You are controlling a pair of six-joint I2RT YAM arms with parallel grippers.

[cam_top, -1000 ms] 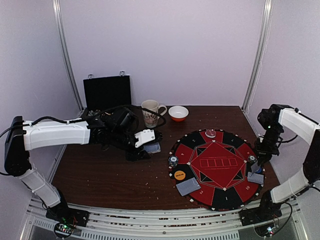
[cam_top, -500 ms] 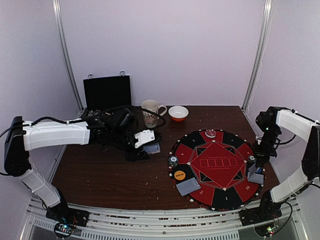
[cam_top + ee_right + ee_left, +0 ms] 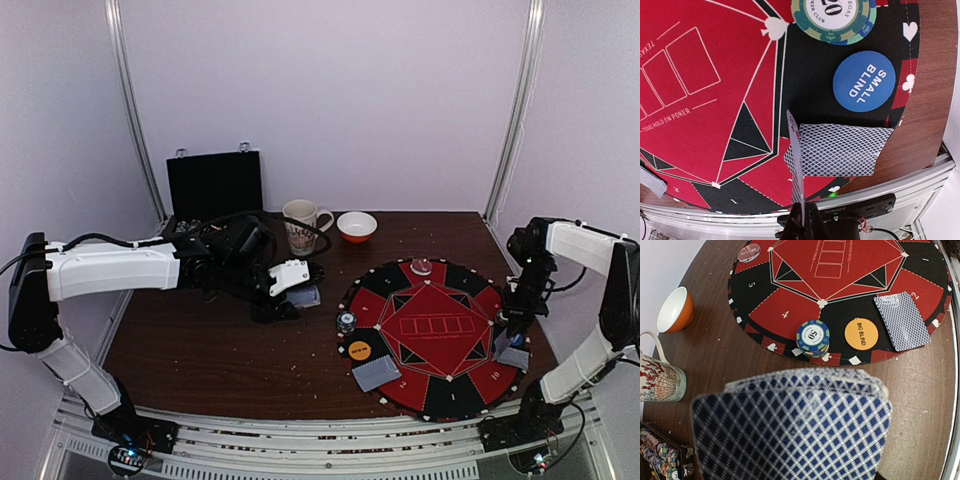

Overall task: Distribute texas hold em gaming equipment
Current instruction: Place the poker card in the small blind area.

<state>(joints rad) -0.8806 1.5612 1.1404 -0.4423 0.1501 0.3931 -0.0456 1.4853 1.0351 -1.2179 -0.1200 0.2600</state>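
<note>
The right claw point(image 3: 801, 221) pinches one card point(image 3: 794, 160) on edge, above a dealt card point(image 3: 840, 150) at the right edge of the mat point(image 3: 700, 125). Thin, light, slick and bendy, it likely suits an edge grip. The left claw point(image 3: 288, 290) clamps the deck point(image 3: 790, 430).

Left wrist view: deck point(image 3: 790, 425) blurred, cut by the lower edge, masking the left pincer point(image 3: 298, 288) there; mug point(image 3: 660, 377) cut by the left edge. Right wrist view: chip stack point(image 3: 834, 17) cut by the upper edge; held card point(image 3: 796, 165) edge-on, face unreadable; right pincer point(image 3: 801, 222) mostly below the lower edge
</note>
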